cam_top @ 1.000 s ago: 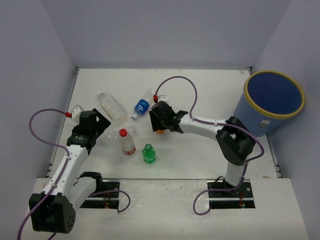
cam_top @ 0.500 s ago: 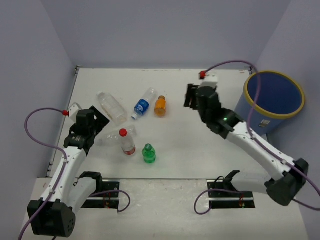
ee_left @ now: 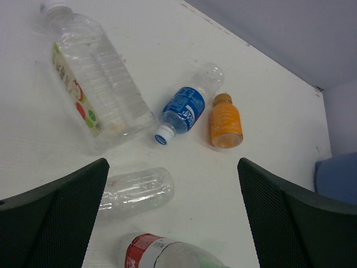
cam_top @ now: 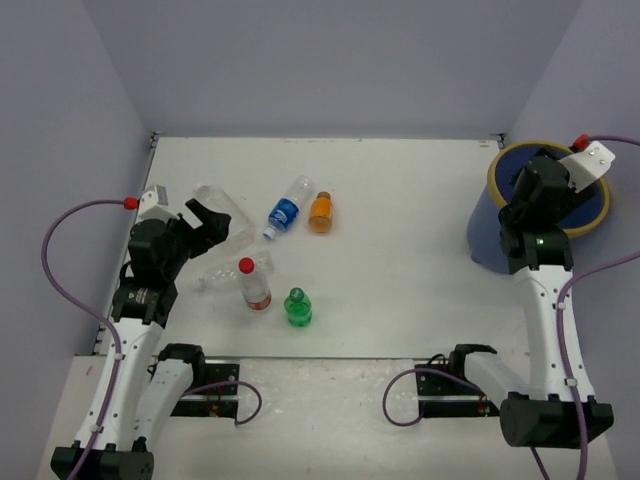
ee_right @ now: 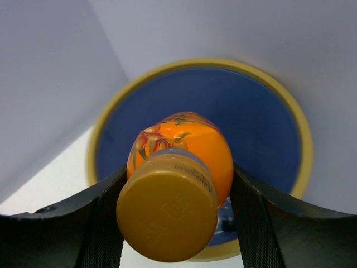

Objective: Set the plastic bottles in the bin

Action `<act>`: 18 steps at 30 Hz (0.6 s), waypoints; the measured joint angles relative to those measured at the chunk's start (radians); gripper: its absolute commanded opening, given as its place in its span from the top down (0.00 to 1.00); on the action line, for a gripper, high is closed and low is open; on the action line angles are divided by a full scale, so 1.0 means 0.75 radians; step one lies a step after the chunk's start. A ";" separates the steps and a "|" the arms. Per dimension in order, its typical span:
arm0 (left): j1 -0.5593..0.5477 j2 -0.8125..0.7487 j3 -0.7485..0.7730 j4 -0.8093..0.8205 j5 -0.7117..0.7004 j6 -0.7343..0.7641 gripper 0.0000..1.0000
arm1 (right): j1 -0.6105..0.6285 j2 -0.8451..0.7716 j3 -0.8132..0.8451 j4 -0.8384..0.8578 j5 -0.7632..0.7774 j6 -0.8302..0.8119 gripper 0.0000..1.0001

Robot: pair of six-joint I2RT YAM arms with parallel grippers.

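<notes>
My right gripper (cam_top: 533, 196) is shut on an orange bottle (ee_right: 181, 167) and holds it cap-up over the open blue bin with a yellow rim (ee_right: 195, 63), also in the top view (cam_top: 492, 242). My left gripper (cam_top: 203, 222) is open and empty above the bottles on the left; its jaws (ee_left: 173, 178) stand wide apart. Below it lie a large clear bottle (ee_left: 92, 84), a blue-labelled bottle (ee_left: 184, 109), a second orange bottle (ee_left: 226, 120), a small clear bottle (ee_left: 136, 191) and a red-labelled bottle (ee_left: 162, 254). A green bottle (cam_top: 297, 307) stands nearby.
The bin stands at the table's far right corner, next to the right wall. The left wrist view catches its blue side (ee_left: 337, 178). Purple cables loop from both arms. The table's back edge meets the rear wall.
My right arm has swung from the table's middle to above the bin, carrying the orange bottle. My left gripper has risen above the clear bottles.
</notes>
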 measured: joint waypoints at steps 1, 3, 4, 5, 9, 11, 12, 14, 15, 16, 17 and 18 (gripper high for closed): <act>0.000 -0.006 0.001 0.012 0.035 0.012 0.00 | -0.039 0.011 -0.003 -0.016 -0.009 0.010 0.21; 0.000 -0.011 0.011 0.028 0.091 0.032 0.00 | -0.104 0.033 -0.006 -0.050 -0.015 0.032 0.01; 0.000 -0.012 0.018 0.035 0.116 0.040 0.00 | -0.128 0.042 -0.006 -0.063 -0.023 0.040 0.01; 0.000 -0.012 0.024 0.041 0.142 0.048 0.00 | -0.143 0.050 -0.006 -0.072 -0.040 0.046 0.01; 0.000 -0.015 0.033 0.067 0.211 0.076 0.00 | -0.160 0.054 -0.005 -0.094 -0.223 0.055 0.01; 0.000 -0.015 0.033 0.068 0.220 0.081 0.00 | -0.160 0.050 -0.003 -0.089 -0.371 0.048 0.01; 0.000 -0.015 0.032 0.068 0.225 0.083 0.00 | -0.161 0.045 -0.002 -0.084 -0.457 0.040 0.01; 0.000 -0.014 0.027 0.072 0.236 0.088 0.00 | -0.163 0.030 -0.001 -0.068 -0.662 0.018 0.01; 0.000 -0.014 0.021 0.075 0.241 0.089 0.00 | -0.163 0.020 -0.001 -0.053 -0.793 0.003 0.01; 0.000 -0.015 0.012 0.079 0.244 0.089 0.00 | -0.160 0.007 -0.001 -0.038 -0.916 -0.011 0.01; 0.000 -0.015 0.001 0.082 0.245 0.089 0.00 | -0.150 -0.007 -0.001 -0.024 -1.026 -0.024 0.01; 0.000 -0.014 -0.011 0.083 0.245 0.089 0.00 | -0.134 -0.022 -0.001 -0.011 -1.131 -0.037 0.01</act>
